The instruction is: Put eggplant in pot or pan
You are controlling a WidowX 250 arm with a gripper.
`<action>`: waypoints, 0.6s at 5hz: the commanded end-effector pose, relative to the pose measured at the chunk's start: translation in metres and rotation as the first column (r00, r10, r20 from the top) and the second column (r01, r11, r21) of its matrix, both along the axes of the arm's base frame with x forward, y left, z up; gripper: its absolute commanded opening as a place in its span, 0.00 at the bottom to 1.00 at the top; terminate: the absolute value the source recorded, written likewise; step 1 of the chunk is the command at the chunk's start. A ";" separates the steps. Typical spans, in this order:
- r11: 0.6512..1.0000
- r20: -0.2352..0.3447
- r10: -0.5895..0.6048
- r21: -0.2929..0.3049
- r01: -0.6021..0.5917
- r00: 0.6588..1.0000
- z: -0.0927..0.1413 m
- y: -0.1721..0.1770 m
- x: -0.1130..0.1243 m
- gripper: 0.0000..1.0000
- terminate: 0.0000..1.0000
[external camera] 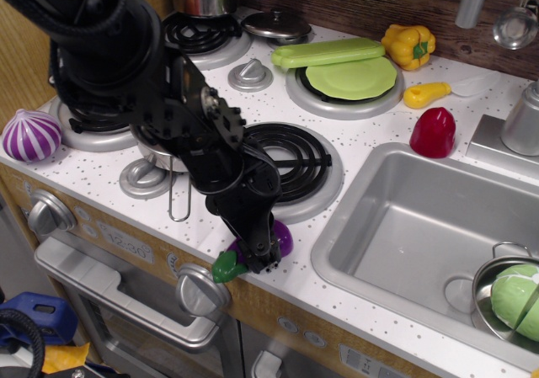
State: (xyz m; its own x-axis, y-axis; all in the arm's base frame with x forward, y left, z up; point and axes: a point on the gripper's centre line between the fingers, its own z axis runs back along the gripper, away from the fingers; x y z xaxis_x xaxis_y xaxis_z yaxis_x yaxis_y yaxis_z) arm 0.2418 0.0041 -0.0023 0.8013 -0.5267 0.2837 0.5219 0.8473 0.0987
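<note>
**Gripper down on the eggplant at the front edge**

The gripper sits over the eggplant, apparently clamped on it, though the fingers are hard to make out. The glossy purple toy lies at the counter's front edge. The steel pan waits behind the arm, mostly hidden.

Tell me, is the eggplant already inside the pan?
No. The eggplant lies at the counter's front edge under the gripper, apart from the pan.
</note>
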 end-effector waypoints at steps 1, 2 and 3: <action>0.997 -0.041 0.014 0.080 -0.011 0.999 0.033 0.004 0.002 0.00 0.00; 0.992 -0.067 0.009 0.126 -0.001 0.998 0.058 0.013 0.003 0.00 0.00; 0.985 -0.069 -0.026 0.166 0.038 0.997 0.083 0.034 0.010 0.00 0.00</action>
State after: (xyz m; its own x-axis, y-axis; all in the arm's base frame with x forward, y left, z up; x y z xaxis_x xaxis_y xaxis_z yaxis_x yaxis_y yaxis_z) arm 0.2551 0.0514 0.0777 0.7745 -0.6231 0.1092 0.5968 0.7770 0.2004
